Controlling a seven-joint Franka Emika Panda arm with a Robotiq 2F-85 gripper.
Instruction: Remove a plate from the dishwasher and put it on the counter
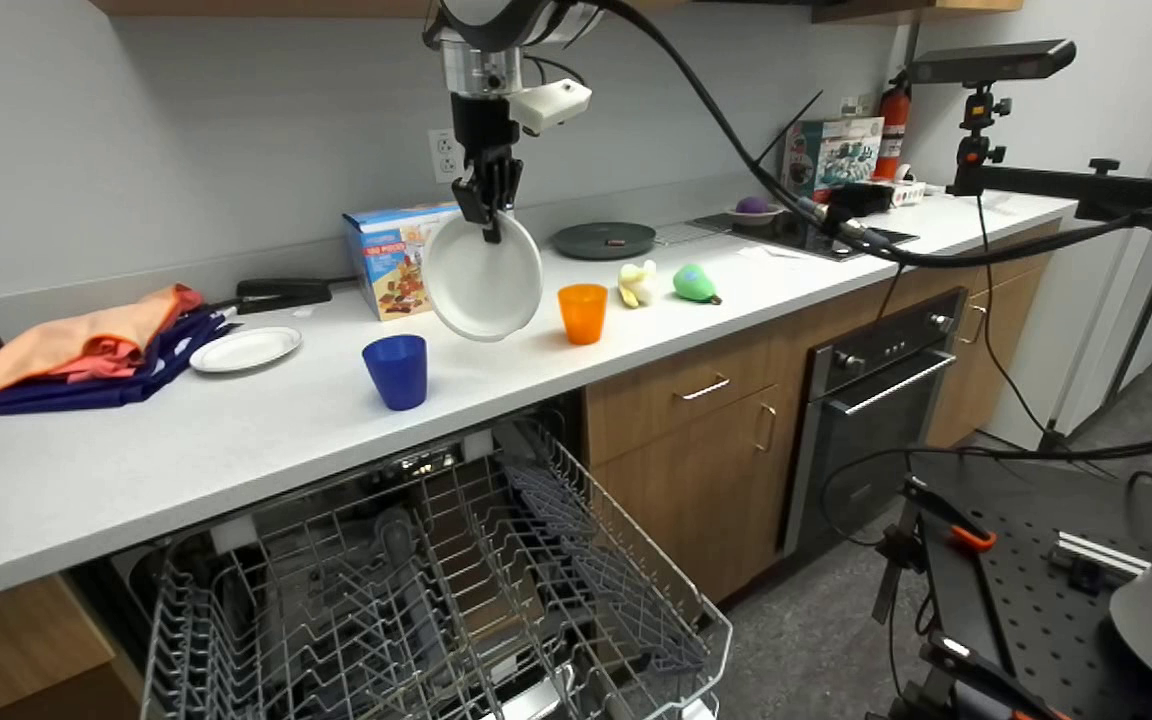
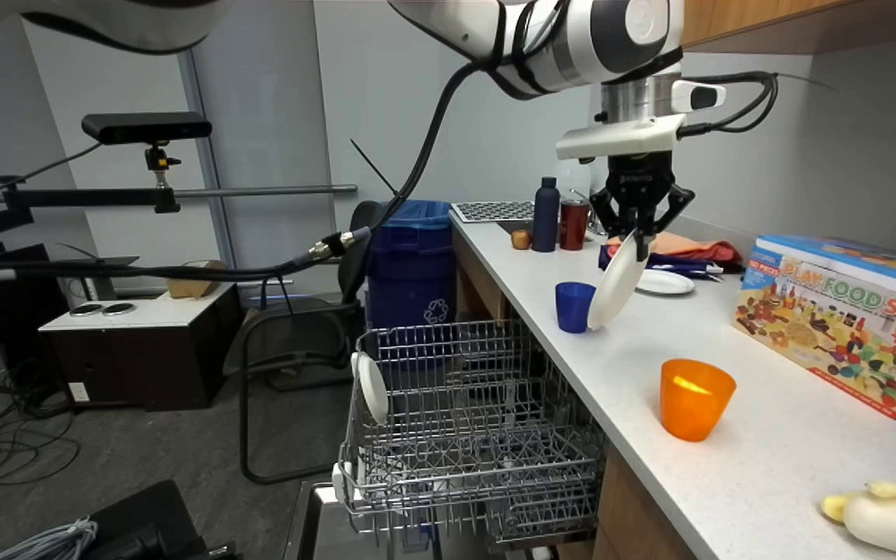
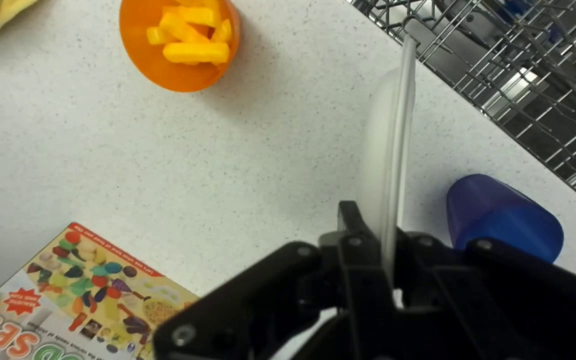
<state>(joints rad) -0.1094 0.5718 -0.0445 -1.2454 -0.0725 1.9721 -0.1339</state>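
Note:
My gripper (image 1: 491, 218) is shut on the rim of a plain white plate (image 1: 481, 285). The plate hangs steeply tilted over the white counter (image 1: 226, 430), and I cannot tell whether its lower edge touches. An exterior view shows the gripper (image 2: 636, 239) and plate (image 2: 616, 288) beside the blue cup. In the wrist view the plate (image 3: 387, 145) appears edge-on between the fingers (image 3: 377, 220). The dishwasher (image 1: 436, 600) is open with its wire rack pulled out. Another white plate (image 2: 371, 387) stands at the rack's outer side. A further white plate (image 1: 246, 350) lies flat on the counter.
A blue cup (image 1: 398, 372) and an orange cup (image 1: 583, 313) with yellow pieces stand on either side of the held plate. A play food box (image 1: 401, 260) is behind it. Folded cloths (image 1: 96, 350) lie left of the flat plate. A dark pan (image 1: 604, 240) and toy foods (image 1: 638, 284) are farther along.

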